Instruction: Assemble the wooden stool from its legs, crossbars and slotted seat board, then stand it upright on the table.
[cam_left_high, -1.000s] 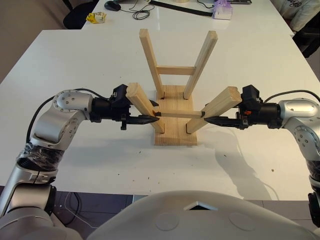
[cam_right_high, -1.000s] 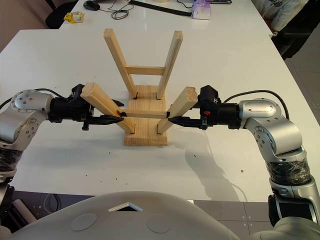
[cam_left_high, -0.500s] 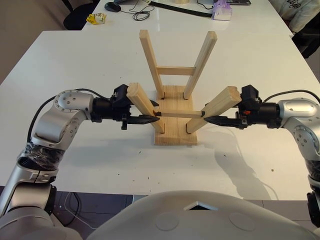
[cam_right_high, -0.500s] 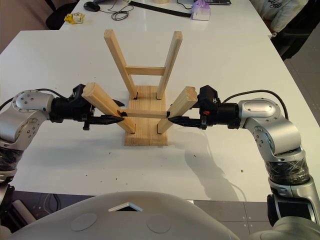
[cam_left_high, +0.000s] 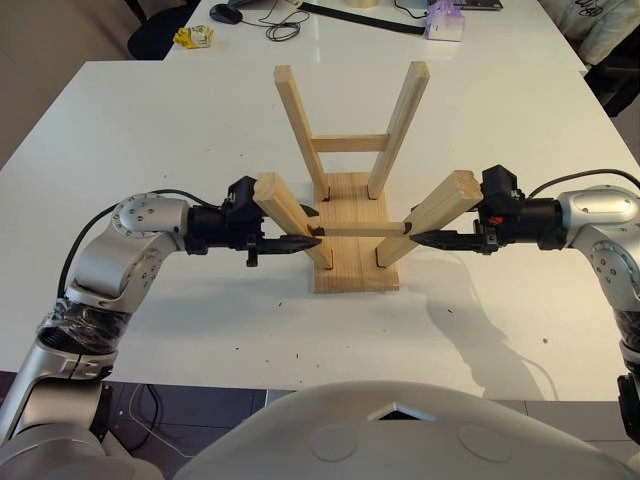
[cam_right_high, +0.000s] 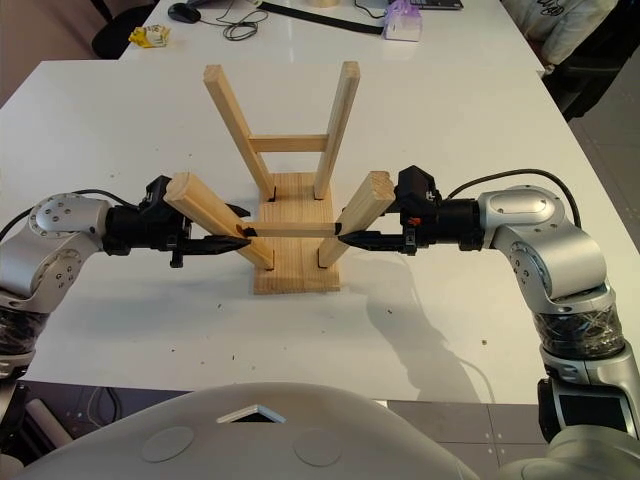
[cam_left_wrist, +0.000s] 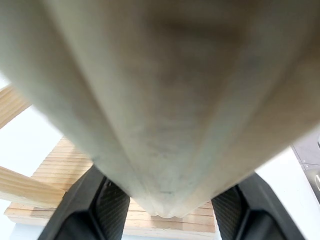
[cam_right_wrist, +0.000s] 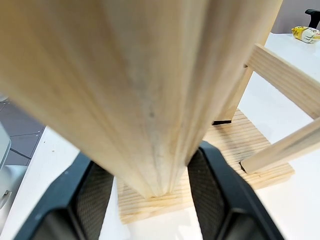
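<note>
Stool stands inverted, near-left leg clamped in left end effector, near-right leg in right end effector.

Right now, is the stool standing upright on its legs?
No, the seat board lies flat on the table and the four legs point upward from it.

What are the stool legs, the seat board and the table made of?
Stool legs: pale bare wood, probably unvarnished; faint grain shows.
Seat board: the same light wood, with fine parallel lines across it.
Table: smooth, slightly shiny white top, perhaps laminate.
</note>
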